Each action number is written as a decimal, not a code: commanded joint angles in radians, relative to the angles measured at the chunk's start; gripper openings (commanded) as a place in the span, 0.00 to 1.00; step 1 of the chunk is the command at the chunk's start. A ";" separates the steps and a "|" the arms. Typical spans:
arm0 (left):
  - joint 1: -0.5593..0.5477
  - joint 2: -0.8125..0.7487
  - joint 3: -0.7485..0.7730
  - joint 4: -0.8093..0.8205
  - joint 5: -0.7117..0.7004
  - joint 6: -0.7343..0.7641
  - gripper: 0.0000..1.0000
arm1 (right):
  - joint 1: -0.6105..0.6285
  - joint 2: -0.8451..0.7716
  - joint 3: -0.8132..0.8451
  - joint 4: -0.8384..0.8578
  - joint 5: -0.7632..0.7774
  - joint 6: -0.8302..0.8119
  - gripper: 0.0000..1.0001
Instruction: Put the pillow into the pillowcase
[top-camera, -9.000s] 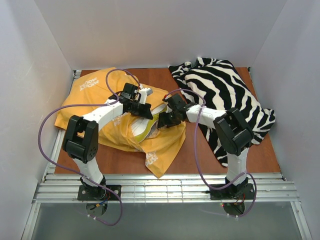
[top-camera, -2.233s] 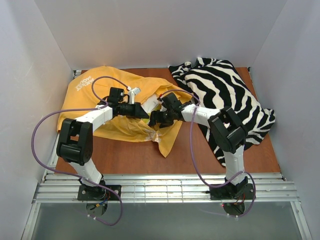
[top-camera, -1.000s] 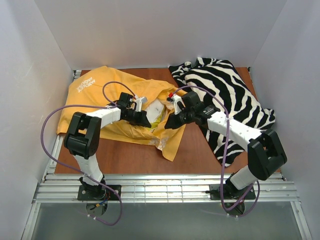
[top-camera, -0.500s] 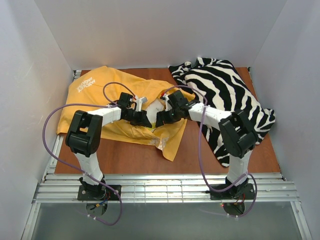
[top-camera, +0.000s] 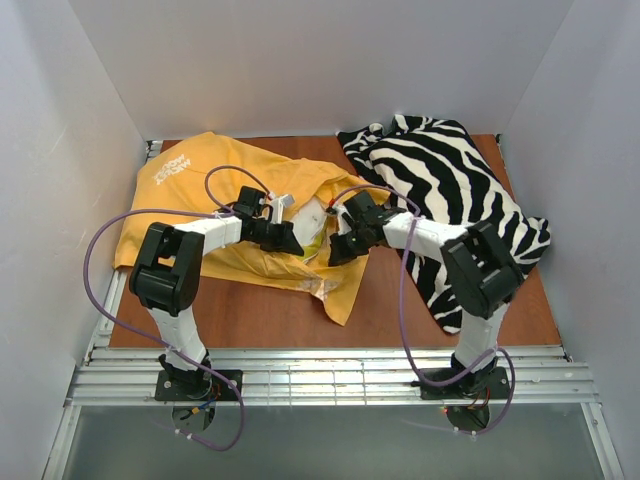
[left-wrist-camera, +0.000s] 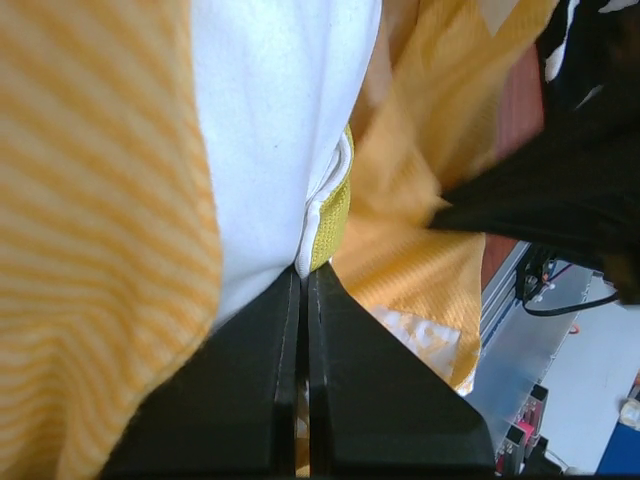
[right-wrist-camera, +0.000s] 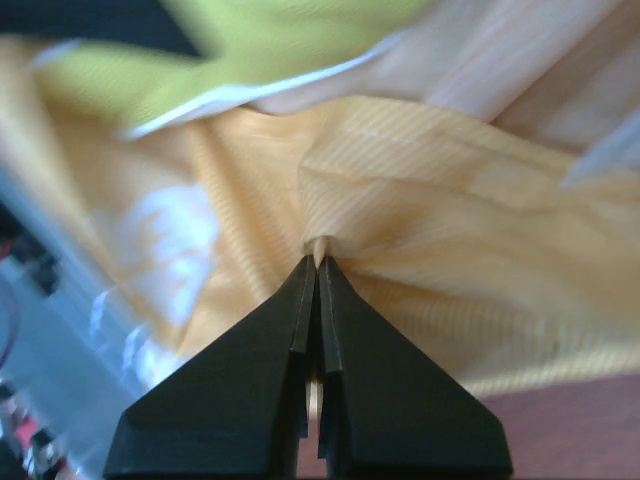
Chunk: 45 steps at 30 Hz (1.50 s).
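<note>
At the middle of the table (top-camera: 400, 300), the left gripper (top-camera: 297, 247) is pinched tight on the yellow-green edge of the pillow (top-camera: 312, 214); just at its 3 o'clock, the right gripper (top-camera: 335, 256) is clamped on a puckered fold of the pillowcase (top-camera: 190, 185). The pillow sits mostly inside the pillowcase, which sprawls toward 10 o'clock; the zebra cloth (top-camera: 450, 190) lies toward 2 o'clock.

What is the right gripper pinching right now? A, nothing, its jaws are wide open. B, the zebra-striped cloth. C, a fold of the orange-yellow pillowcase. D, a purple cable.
C: in the right wrist view the right gripper is shut, with a pucker of the orange-yellow pillowcase gathered at its tip.
</note>
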<state>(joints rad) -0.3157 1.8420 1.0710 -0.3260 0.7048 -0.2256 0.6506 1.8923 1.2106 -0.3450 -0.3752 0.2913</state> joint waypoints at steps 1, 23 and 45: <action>0.015 -0.004 -0.032 0.021 -0.021 -0.020 0.00 | -0.011 -0.227 -0.029 -0.009 -0.207 -0.079 0.01; -0.109 -0.007 -0.075 -0.020 0.119 -0.042 0.00 | -0.083 -0.231 0.233 -0.003 -0.399 -0.146 0.01; 0.010 -0.418 0.053 -0.395 -0.347 0.313 0.55 | -0.042 -0.207 0.030 -0.077 -0.067 -0.178 0.50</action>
<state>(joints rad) -0.2985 1.4113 1.1683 -0.7238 0.4816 0.0788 0.5823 1.6386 1.1870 -0.4129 -0.5781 0.0990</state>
